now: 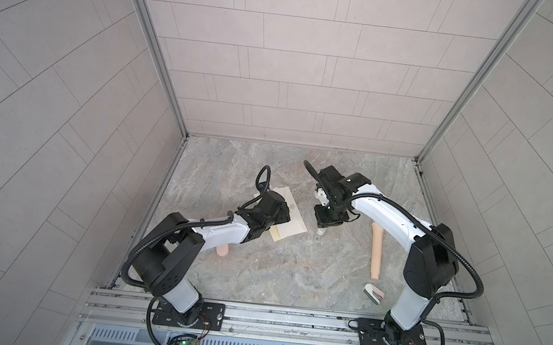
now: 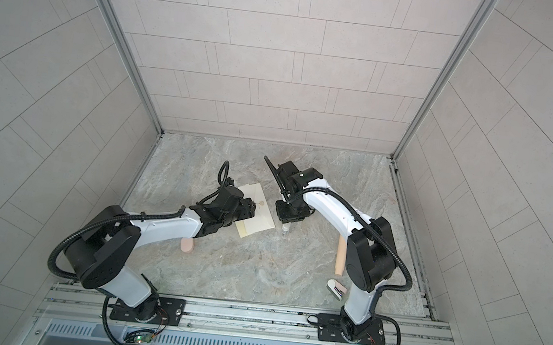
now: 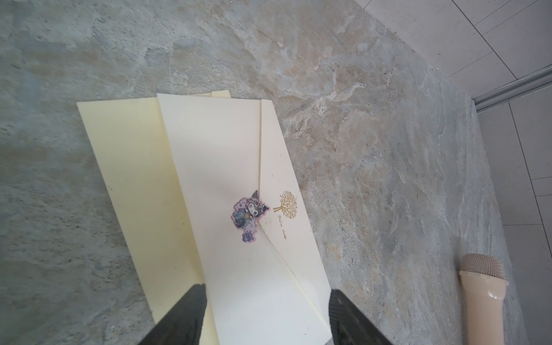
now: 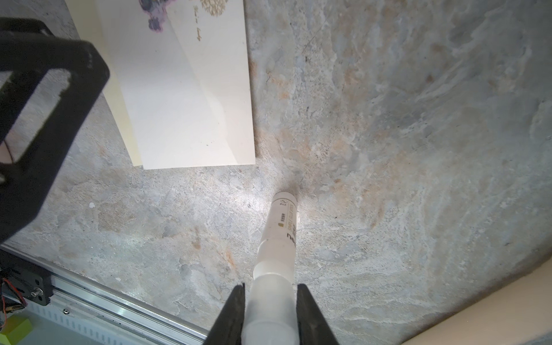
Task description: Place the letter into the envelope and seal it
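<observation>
— Looking from the near side, what comes first?
— A glue stick [image 4: 282, 227] stands upright on the desk [image 4: 388, 149]. The right tool [image 4: 270, 286] grips its upper end, with one finger on each side.
— And behind it?
— The envelope [image 3: 215, 155] lies flat on the desk, near the glue stick and partly over a pale yellow paper [image 3: 125, 155]. Its pointed flap is folded down, and a purple sticker [image 3: 249, 216] sits on the tip.
— The left tool [image 3: 265, 292]?
— It stands over one short end of the envelope, jaws wide apart and empty.
</observation>
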